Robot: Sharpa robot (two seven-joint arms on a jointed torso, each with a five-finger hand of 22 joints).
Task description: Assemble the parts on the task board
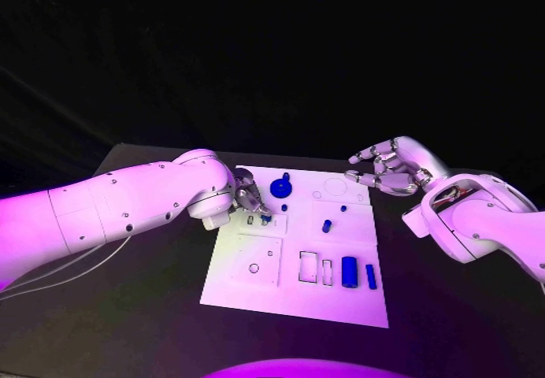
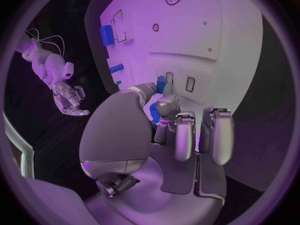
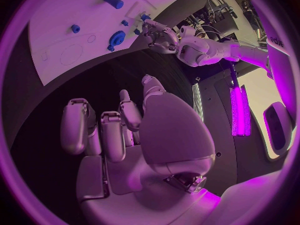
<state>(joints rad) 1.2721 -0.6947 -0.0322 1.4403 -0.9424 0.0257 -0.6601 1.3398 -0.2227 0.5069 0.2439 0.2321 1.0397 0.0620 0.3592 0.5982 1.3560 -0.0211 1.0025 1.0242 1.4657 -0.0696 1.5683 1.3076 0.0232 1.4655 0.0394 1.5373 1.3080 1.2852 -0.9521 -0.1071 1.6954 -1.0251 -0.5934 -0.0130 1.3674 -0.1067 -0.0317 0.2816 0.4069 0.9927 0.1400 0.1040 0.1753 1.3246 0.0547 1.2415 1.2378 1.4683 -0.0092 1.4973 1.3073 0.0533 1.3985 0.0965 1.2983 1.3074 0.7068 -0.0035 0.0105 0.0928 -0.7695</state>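
The head view looks steeply down from above at the flat white rectangular task board (image 1: 293, 291) on the black table. The left wrist view sits close behind the silver many-fingered left hand (image 2: 164, 116), right over the board. The right wrist view faces the board's far end from farther off, beyond the silver right hand (image 3: 128, 130); all three share the board.

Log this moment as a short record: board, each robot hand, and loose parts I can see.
board: white task board on the black table
left robot hand: over the board, pinching a small blue part by the small slots
right robot hand: off the board's far right corner, fingers curled, holding nothing
round blue part: far side of board
blue cylinder: near right of board, lying flat
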